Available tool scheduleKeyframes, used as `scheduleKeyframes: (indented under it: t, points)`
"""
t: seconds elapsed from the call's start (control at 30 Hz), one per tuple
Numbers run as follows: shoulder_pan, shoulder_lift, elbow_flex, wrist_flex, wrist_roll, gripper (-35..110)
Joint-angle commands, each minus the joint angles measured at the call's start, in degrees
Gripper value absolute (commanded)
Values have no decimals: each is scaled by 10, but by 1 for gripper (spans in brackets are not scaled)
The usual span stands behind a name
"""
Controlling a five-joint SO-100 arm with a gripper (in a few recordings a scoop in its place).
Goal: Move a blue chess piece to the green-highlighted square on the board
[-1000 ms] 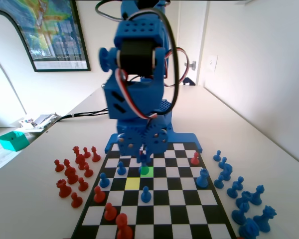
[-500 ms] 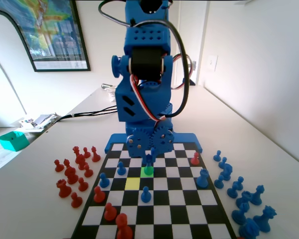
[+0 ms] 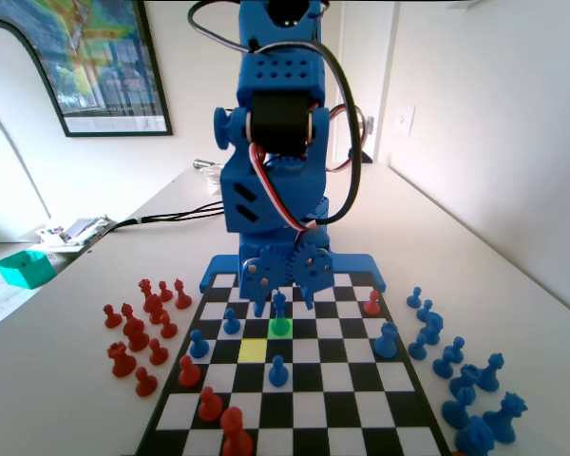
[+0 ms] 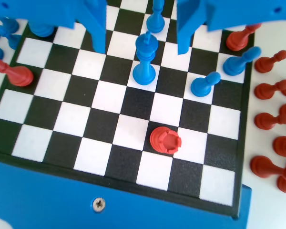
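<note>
In the fixed view the blue chess piece (image 3: 280, 308) stands upright on the green-highlighted square (image 3: 280, 327) in the far half of the board (image 3: 361, 404). My gripper (image 3: 279, 293) hangs low over it, open, a jaw on each side of the piece's head. In the wrist view the same blue chess piece (image 4: 145, 61) stands free on its square between the two fingertips (image 4: 99, 44), with a clear gap on both sides. My gripper (image 4: 141, 46) grips nothing.
The yellow square (image 3: 252, 349) lies just nearer and left of the green one. Blue pawns (image 3: 278, 370) and red pieces (image 3: 210, 404) stand on the board. Off-board rows of red pieces (image 3: 138, 332) lie left and blue pieces (image 3: 456, 366) right. A red piece (image 4: 165, 140) stands nearer the arm's base.
The arm swung right and set the blue piece onto the green square. Since half a second ago the jaws have opened and the piece stands on its own.
</note>
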Motion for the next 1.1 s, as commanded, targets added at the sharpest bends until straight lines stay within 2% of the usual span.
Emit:
scheduleKeyframes:
  t: [0.0,0.13,0.4,0.6,0.8,1.07]
  points:
    - [7,50,-38,38,-9,23]
    - [6,64,-74,97,-11,21]
    - [9,123,-279,341,-3,10]
    - [1,225,-351,424,7,5]
    - [-6,353,-345,499,-22,4]
    - [-19,603,-207,525,-36,1]
